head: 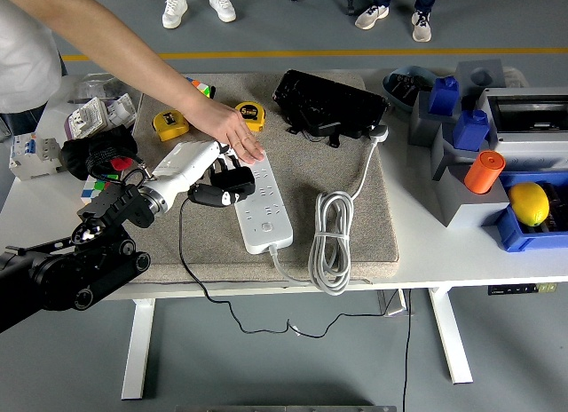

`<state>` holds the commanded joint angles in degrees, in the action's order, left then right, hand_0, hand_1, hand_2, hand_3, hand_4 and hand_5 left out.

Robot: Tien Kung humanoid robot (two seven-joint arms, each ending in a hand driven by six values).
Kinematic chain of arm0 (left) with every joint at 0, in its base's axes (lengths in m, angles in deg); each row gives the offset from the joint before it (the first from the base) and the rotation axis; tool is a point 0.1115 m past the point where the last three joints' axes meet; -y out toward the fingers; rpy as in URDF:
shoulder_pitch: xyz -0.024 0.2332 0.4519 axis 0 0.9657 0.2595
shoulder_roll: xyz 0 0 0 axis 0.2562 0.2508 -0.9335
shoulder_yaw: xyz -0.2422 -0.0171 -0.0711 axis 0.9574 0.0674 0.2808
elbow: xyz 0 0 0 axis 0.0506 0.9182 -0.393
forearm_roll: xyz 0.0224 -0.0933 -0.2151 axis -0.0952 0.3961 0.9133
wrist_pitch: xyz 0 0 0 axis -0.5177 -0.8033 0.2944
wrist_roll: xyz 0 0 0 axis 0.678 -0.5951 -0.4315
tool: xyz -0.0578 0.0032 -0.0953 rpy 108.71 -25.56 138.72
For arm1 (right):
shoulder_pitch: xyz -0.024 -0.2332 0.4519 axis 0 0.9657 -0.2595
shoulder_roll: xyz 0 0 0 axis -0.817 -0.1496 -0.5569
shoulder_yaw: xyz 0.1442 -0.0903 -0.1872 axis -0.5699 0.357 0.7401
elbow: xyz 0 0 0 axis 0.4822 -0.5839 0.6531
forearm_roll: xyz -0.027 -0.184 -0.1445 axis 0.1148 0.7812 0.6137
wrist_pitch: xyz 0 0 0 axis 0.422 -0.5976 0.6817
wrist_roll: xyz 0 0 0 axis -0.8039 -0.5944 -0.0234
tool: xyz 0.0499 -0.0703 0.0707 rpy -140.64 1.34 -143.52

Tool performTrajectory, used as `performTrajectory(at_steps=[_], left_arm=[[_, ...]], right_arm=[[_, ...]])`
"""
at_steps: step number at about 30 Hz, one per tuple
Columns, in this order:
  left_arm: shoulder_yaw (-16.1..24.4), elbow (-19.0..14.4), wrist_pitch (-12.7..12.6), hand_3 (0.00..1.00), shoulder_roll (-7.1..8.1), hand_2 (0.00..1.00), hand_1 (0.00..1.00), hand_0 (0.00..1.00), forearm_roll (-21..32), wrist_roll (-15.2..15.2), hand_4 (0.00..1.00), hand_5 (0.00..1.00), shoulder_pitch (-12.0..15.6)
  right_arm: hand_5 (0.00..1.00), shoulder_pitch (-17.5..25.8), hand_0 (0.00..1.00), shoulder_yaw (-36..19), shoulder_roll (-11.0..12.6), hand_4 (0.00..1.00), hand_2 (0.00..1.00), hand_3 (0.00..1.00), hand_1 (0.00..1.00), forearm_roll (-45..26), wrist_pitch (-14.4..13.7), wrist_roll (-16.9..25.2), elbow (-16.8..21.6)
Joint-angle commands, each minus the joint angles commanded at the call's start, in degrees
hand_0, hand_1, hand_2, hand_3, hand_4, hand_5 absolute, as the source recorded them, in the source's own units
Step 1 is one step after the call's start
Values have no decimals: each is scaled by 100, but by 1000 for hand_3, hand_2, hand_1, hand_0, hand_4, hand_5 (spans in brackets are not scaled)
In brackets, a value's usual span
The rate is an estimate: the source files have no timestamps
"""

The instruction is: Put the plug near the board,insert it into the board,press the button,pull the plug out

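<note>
A white power strip [261, 202] lies lengthwise on the beige mat [355, 225], its white cable coiled [330, 241] to the right. My left hand [216, 183] is shut on a black plug [232, 178], which is over the strip's upper left part; its black cord [184, 252] trails down over the table's front edge. A person's hand [232, 132] presses on the strip's far end, just above my hand. Whether the plug's pins are seated in a socket is hidden. My right arm is out of the picture.
Two yellow tape measures [170, 123] and a black case [327, 104] lie at the mat's back. Left of the mat are a black bundle [98, 152] and small boxes [96, 117]. Grey and blue bins [497, 163] with an orange cylinder [484, 171] and a yellow ball [529, 202] stand at right.
</note>
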<state>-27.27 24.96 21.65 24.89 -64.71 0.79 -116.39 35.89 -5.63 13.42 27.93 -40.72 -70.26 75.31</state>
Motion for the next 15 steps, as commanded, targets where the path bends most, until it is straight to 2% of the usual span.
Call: performTrajectory(at_steps=[8, 15], left_arm=[[193, -59, -68, 498, 58, 310, 322, 255, 44, 128, 811, 86, 42], [516, 86, -360, 509, 127, 323, 337, 266, 214, 214, 817, 98, 195]], right_arm=[[483, 0, 696, -18, -11, 998, 665, 570, 694, -6, -1, -2, -5], [482, 7, 695, 1, -4, 998, 665, 570, 694, -3, 1, -3, -4]])
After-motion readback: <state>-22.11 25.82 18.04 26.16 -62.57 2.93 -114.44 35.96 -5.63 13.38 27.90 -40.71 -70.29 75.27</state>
